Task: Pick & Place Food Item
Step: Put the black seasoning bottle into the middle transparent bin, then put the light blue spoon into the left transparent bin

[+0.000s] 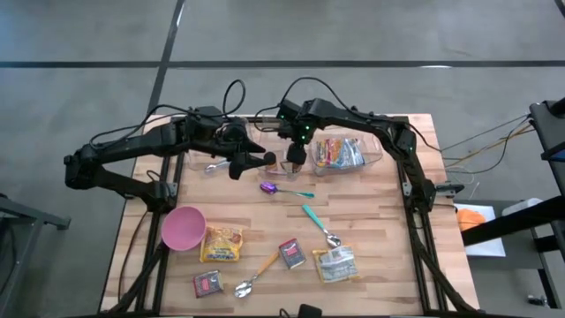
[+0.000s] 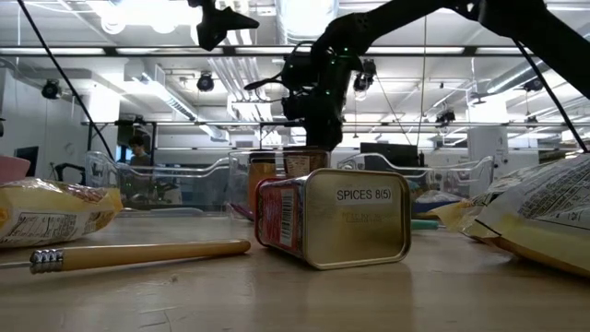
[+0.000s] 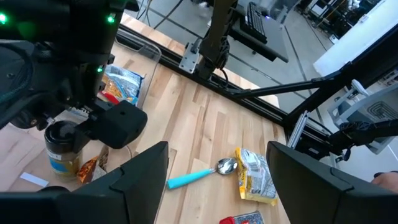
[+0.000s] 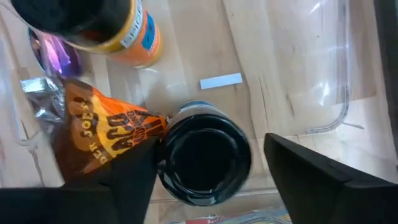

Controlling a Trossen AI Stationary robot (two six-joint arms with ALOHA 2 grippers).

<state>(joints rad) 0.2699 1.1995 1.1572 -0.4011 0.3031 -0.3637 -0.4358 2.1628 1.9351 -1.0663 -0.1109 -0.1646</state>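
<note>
A black-lidded jar (image 4: 205,158) stands upright on the wooden surface (image 1: 371,221) inside a clear bin (image 1: 375,159) at the back. The right gripper (image 4: 208,168) points down over it, jaws open on either side of the lid. The left gripper (image 3: 217,180) hangs just beside, above the surface, jaws open and empty.

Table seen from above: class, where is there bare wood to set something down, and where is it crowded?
Bare wood lies right of the teal spoon, towards the table's right edge, and between the pink bowl and purple spoon. It is crowded at the clear bins, where both arms work, and among the packets along the near edge.
</note>
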